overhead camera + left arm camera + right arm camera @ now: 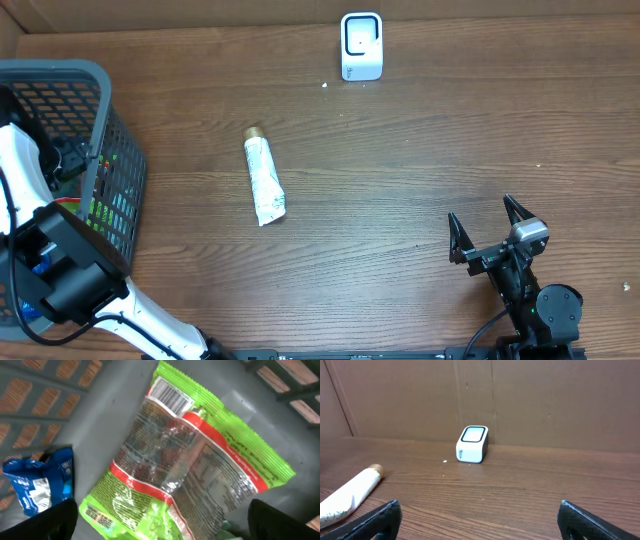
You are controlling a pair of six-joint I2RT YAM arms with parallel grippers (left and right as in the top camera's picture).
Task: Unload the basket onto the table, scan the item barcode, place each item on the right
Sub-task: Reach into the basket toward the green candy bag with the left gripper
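My left arm reaches down into the grey basket at the left. In the left wrist view a green and red snack packet lies flat on the basket floor, its barcode facing up at the far end. My left gripper is open, its dark fingers standing either side of the packet's near end and holding nothing. The white scanner stands at the back of the table. My right gripper is open and empty at the front right, facing the scanner.
A white tube with a gold cap lies on the wooden table between basket and scanner, and its tube body shows at the left of the right wrist view. A blue packet lies beside the green one in the basket.
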